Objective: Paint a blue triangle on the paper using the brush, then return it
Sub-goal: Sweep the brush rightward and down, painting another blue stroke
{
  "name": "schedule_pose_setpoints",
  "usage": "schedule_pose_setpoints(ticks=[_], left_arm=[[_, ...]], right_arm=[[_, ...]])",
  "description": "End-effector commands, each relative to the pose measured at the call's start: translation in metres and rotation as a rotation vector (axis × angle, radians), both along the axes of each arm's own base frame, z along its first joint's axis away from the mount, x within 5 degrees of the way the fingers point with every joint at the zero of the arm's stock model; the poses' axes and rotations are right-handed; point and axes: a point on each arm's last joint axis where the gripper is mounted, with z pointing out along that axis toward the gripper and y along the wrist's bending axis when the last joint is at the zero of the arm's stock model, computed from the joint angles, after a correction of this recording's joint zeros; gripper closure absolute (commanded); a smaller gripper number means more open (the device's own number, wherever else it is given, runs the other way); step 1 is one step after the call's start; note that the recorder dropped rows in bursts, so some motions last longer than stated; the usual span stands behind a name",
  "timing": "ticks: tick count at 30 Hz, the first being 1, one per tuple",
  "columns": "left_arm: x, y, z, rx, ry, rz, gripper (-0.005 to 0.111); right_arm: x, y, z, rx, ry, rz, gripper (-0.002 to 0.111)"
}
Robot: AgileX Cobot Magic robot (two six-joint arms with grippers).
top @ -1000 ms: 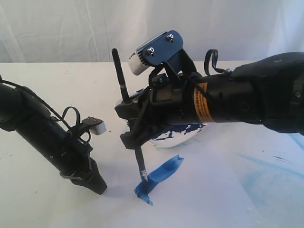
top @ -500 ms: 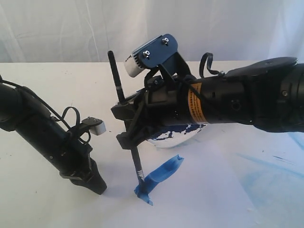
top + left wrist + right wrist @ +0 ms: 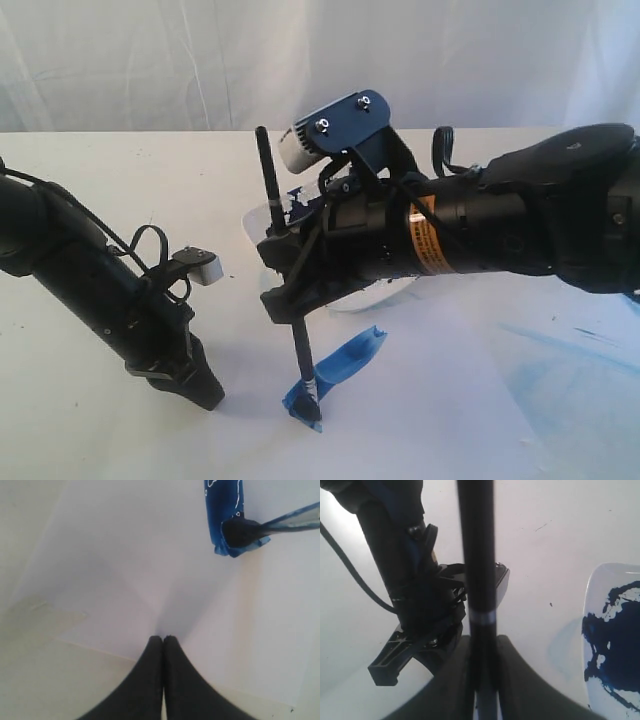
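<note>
My right gripper (image 3: 287,277) (image 3: 482,647) is shut on the black handle of the brush (image 3: 303,360) (image 3: 477,555), holding it nearly upright. The dark bristle tip (image 3: 239,531) touches the near end of a single thick medium-blue stroke (image 3: 345,362) (image 3: 222,505) on the white paper (image 3: 420,410) (image 3: 150,555). No triangle outline is in view. My left gripper (image 3: 207,392) (image 3: 163,638) is shut and empty, its tips pressed on the paper just inside the sheet's edge, left of the brush tip.
A white dish (image 3: 256,224) (image 3: 592,600) with a dark navy paint pool (image 3: 615,645) sits behind the right gripper, mostly hidden in the exterior view. Pale blue smears (image 3: 565,370) mark the table at the right. A white curtain closes the back.
The right gripper has shifted right and lower, bringing the brush tip down to the near end of the blue stroke. The left arm has not moved.
</note>
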Motion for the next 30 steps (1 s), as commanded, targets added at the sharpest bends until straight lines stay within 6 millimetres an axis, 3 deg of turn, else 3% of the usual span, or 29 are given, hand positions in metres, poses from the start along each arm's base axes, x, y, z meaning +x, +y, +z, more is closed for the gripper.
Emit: schedule_pose_setpoints(ticks=[1, 30], left_arm=[[-0.003, -0.002, 0.001, -0.013, 0.028, -0.008, 0.107], [-0.003, -0.003, 0.001, -0.016, 0.035, -0.013, 0.107]], right_arm=[[-0.005, -0.01, -0.007, -0.026, 0.002, -0.03, 0.108], [-0.027, -0.052, 0.002, 0.014, -0.027, -0.164, 0.108]])
